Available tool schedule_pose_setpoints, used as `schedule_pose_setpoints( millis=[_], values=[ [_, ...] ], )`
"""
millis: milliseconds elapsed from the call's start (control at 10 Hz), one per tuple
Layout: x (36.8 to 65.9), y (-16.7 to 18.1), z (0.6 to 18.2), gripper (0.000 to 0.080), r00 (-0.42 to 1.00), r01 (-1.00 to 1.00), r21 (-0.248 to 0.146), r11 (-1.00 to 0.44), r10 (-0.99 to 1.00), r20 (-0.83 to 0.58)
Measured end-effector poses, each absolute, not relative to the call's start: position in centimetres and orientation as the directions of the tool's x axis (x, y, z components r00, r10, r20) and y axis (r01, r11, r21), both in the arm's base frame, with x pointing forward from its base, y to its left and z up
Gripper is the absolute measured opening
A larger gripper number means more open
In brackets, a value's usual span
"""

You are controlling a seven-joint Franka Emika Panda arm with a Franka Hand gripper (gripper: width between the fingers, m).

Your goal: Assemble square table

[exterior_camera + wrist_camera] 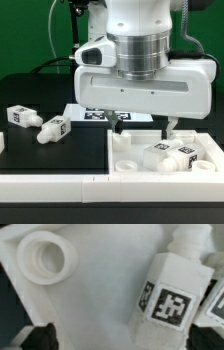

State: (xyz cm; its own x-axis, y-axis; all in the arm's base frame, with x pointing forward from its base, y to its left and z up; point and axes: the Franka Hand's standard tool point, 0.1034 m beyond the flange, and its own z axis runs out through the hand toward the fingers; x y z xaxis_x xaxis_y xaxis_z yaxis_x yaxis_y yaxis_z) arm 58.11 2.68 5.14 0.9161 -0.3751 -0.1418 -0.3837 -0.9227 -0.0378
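The white square slab (135,160) lies at the exterior view's lower right, and two short white tagged legs (167,155) rest on it. Two more tagged legs (52,128) lie on the black table at the exterior view's left. My gripper (144,127) hangs just above the slab with its fingers wide apart and nothing between them. The wrist view shows the slab (100,286) with a round corner socket (48,259). It also shows a tagged leg (175,294) lying on the slab, and a second leg (214,303) at the picture's edge. My gripper (125,339) is open.
The marker board (92,115) lies behind the slab, partly hidden by my gripper. Long low white border bars (50,186) run along the front. The robot's wrist hides the middle of the table's far side.
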Motion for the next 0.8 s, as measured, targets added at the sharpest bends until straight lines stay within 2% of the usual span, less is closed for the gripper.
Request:
schedule_pose_setpoints(
  millis=[200,300,500,800],
  values=[
    [58.1,2.9,5.1,0.0648,0.907,-0.404,-0.037,-0.914,-0.395,-0.146],
    [58.2,3.6,5.0,0.0648,0.869,-0.478,-0.040,-0.878,-0.466,-0.165],
    [59.8,4.7,4.8,0.0648,0.843,-0.526,-0.051,-0.849,-0.513,-0.159],
    [60.0,6.4,4.0,0.0648,0.828,-0.551,-0.051,-0.833,-0.539,-0.157]
  ],
)
